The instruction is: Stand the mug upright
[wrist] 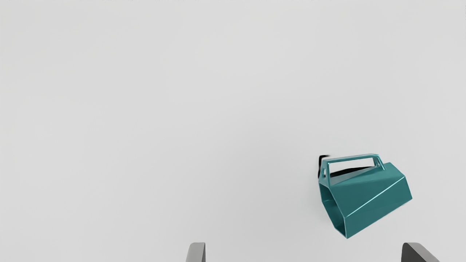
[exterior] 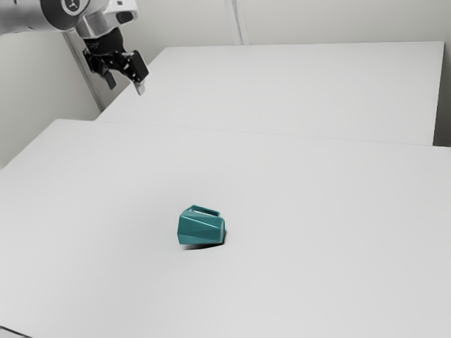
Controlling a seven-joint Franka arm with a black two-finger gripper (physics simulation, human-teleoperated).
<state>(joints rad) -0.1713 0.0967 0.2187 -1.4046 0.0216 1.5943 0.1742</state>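
Mug (exterior: 201, 229), one, teal: on its side on the tabletop (exterior: 317, 282), below the fingers (wrist: 196, 253) and well apart from them. Fingers, one pair: spread, holding nothing. Progress: upright stance not reached; remaining, by judgement: grasp, turning onto base, release.

You're looking into a plain, pale room, and you can't tell from it whether this is a lab, an office or something else. Your exterior view gives a broad white table (exterior: 338, 225), a second white surface (exterior: 296, 88) beyond it, and off-white walls (exterior: 345, 21), with a narrow upright strip (exterior: 237, 21) running down the far one.
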